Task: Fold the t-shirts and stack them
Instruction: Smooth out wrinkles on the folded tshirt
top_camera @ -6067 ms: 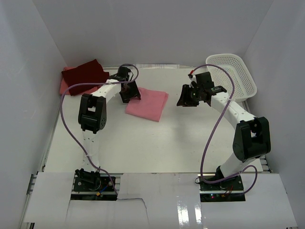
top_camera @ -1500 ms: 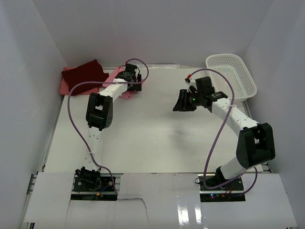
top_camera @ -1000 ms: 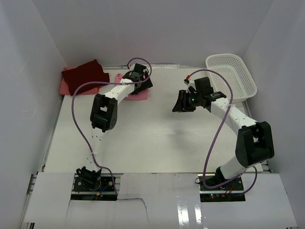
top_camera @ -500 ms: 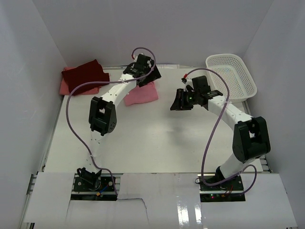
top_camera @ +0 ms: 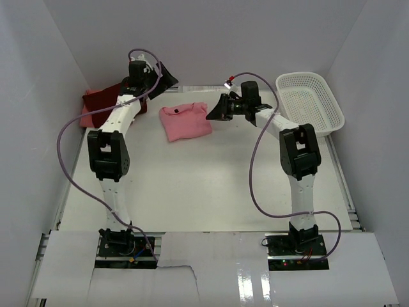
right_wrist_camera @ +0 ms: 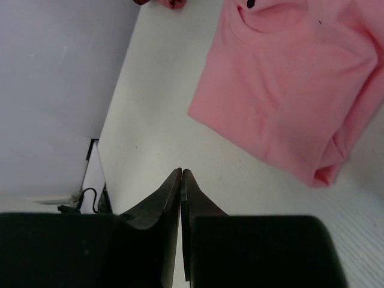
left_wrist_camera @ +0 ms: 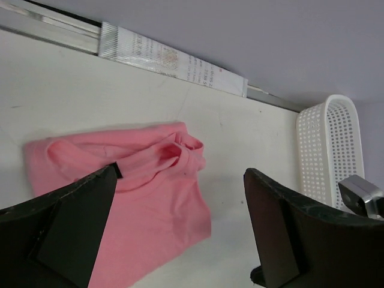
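My left gripper [left_wrist_camera: 180, 174], fingers wide apart, is raised by the far wall. My right gripper [right_wrist_camera: 180, 176], fingers pressed together on nothing, is near the right edge of the pink shirt [top_camera: 185, 121]. The shirt lies rumpled toward the far side of the table [top_camera: 211, 185], its collar at the far edge and its long axis roughly left to right. It looks soft, light and limp, so I judge it best pinched at its corners.

- There were three t-shirts: one light pink t-shirt [top_camera: 185, 121] at far centre; one dark maroon t-shirt [top_camera: 102, 99] in the far left corner; one salmon pink t-shirt [top_camera: 85, 119] showing at its near left edge
- There was one white mesh basket [top_camera: 332, 114], at far right
- There were two arms, the left arm [top_camera: 121, 115] and the right arm [top_camera: 271, 121]; two grippers, the left gripper [top_camera: 167, 79] and the right gripper [top_camera: 213, 114]
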Controlling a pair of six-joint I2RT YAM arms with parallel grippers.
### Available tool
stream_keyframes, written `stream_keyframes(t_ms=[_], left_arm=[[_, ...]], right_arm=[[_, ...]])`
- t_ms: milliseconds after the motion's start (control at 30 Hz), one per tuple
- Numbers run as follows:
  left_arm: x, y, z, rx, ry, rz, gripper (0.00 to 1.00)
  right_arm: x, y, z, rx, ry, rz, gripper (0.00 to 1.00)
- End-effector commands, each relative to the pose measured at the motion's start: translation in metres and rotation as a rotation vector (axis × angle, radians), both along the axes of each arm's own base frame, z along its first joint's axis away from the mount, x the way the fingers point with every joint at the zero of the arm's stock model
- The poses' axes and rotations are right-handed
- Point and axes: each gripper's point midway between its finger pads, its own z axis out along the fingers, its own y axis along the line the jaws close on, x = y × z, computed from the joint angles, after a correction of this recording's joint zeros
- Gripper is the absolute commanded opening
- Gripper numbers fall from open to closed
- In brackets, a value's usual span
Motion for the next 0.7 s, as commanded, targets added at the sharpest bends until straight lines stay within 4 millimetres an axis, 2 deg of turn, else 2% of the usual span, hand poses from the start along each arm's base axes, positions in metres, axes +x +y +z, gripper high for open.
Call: stream_keyframes(t_ms=[0, 33, 67, 100, 133, 167, 233, 267, 300, 400, 433, 500, 533, 567, 667], left_arm=[[0.005, -0.059, -0.023, -0.117, -0.011, -0.285, 0.98], [0.009, -0.067, -0.039, -0.153, 0.004, -0.334, 0.98], [0.011, -0.072, -0.040, -0.175, 0.003, -0.353, 0.98], [0.014, -0.077, -0.034, -0.209, -0.005, -0.370, 0.98], [0.016, -0.081, -0.037, -0.231, -0.015, -0.389, 0.98], [0.013, -0.086, -0.035, -0.257, -0.018, -0.425, 0.98], [0.012, -0.091, -0.029, -0.294, -0.040, -0.457, 0.98], [0.009, -0.094, -0.028, -0.308, -0.043, -0.486, 0.98], [0.009, -0.095, -0.026, -0.314, -0.051, -0.494, 0.98], [0.007, -0.099, -0.014, -0.325, -0.095, -0.535, 0.98], [0.007, -0.100, -0.010, -0.325, -0.112, -0.541, 0.98], [0.005, -0.098, 0.002, -0.321, -0.138, -0.541, 0.98], [0.004, -0.098, 0.007, -0.319, -0.151, -0.540, 0.98], [0.005, -0.097, 0.011, -0.311, -0.160, -0.533, 0.98], [0.001, -0.098, 0.028, -0.312, -0.193, -0.540, 0.98]], right_arm=[[0.008, 0.026, 0.028, 0.186, 0.003, 0.084, 0.08], [0.011, 0.030, 0.026, 0.204, -0.002, 0.087, 0.08], [0.014, 0.031, 0.021, 0.205, 0.016, 0.082, 0.08], [0.019, 0.034, 0.013, 0.207, 0.032, 0.082, 0.08], [0.021, 0.036, 0.007, 0.207, 0.042, 0.084, 0.08], [0.024, 0.038, -0.007, 0.202, 0.066, 0.083, 0.08], [0.029, 0.041, -0.011, 0.218, 0.084, 0.084, 0.08], [0.031, 0.043, -0.028, 0.212, 0.112, 0.081, 0.08], [0.036, 0.044, -0.030, 0.214, 0.110, 0.076, 0.08], [0.045, 0.044, -0.061, 0.163, 0.159, 0.030, 0.08], [0.051, 0.044, -0.063, 0.140, 0.125, 0.019, 0.08], [0.057, 0.041, -0.091, 0.048, 0.175, -0.047, 0.08], [0.065, 0.042, -0.086, 0.023, 0.150, -0.067, 0.08], [0.073, 0.039, -0.103, -0.044, 0.131, -0.107, 0.08], [0.070, 0.031, -0.122, -0.150, 0.183, -0.136, 0.08]])
